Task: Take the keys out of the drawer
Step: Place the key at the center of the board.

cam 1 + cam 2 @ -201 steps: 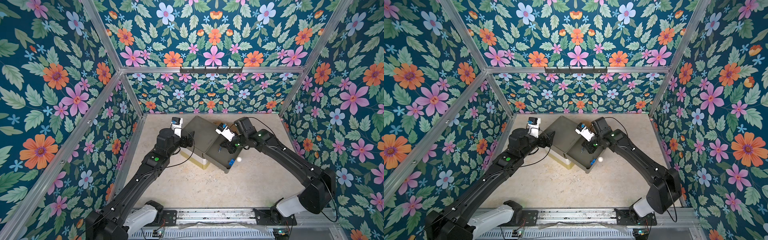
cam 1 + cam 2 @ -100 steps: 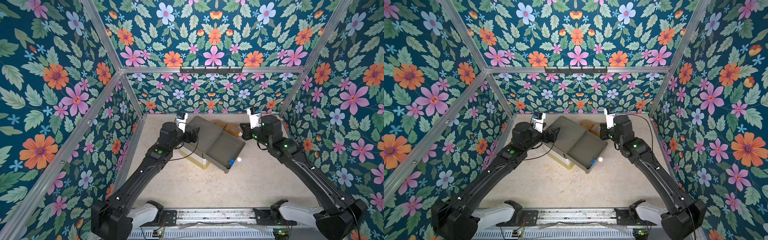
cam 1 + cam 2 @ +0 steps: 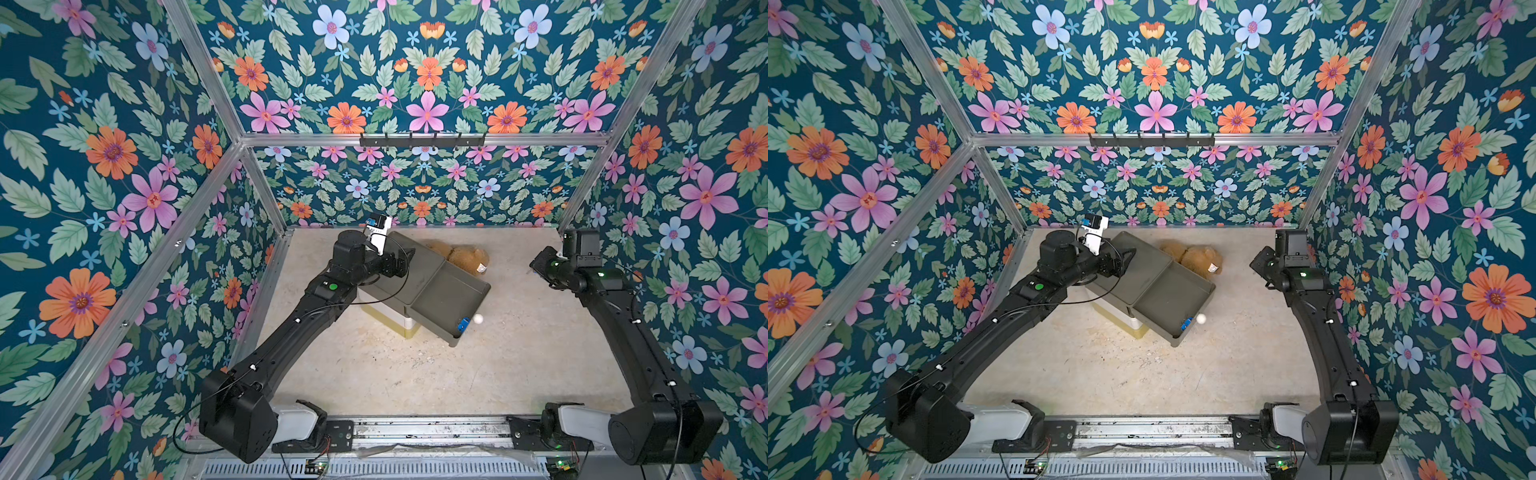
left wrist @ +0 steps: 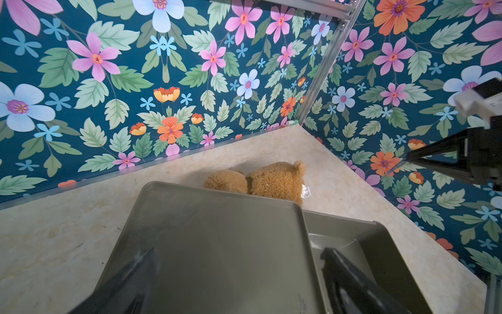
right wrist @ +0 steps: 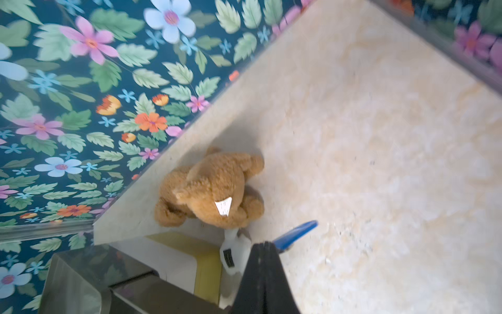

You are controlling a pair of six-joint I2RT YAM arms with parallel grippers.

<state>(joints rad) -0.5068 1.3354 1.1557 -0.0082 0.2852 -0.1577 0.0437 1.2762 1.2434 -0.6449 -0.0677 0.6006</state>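
Walls [image 3: 124, 166]: blue floral panels closing in the bench on three sides.
Bench [image 3: 415, 374]: pale, stone-look surface; the cabinet stands toward its back.
Left arm [image 3: 291, 332]: reaches in to the cabinet's top.
Right arm [image 3: 623, 332]: held well apart from the cabinet, out beyond its drawer side and close to the side wall.
Cabinet [image 3: 415, 266]: grey-green, resting on a white and yellow box [image 3: 399, 322].
Drawer [image 3: 440, 295]: pulled out of the cabinet toward the right arm.
Teddy bear [image 3: 461, 255]: brown, lying on the bench just behind the cabinet.
Left jaws: spread wide over the cabinet's top with nothing between them. I cannot tell whether they touch it.
Right jaws: pressed together on a key with a blue tag [image 5: 294, 235], up off the bench and well clear of the cabinet. The tag sticks out sideways at their tip.
Second blue-tagged key [image 3: 462, 323]: lies inside the drawer, in the front corner farthest from the cabinet.
Knob [image 3: 478, 318]: small, white and round, on the drawer's front, just beside that second key.
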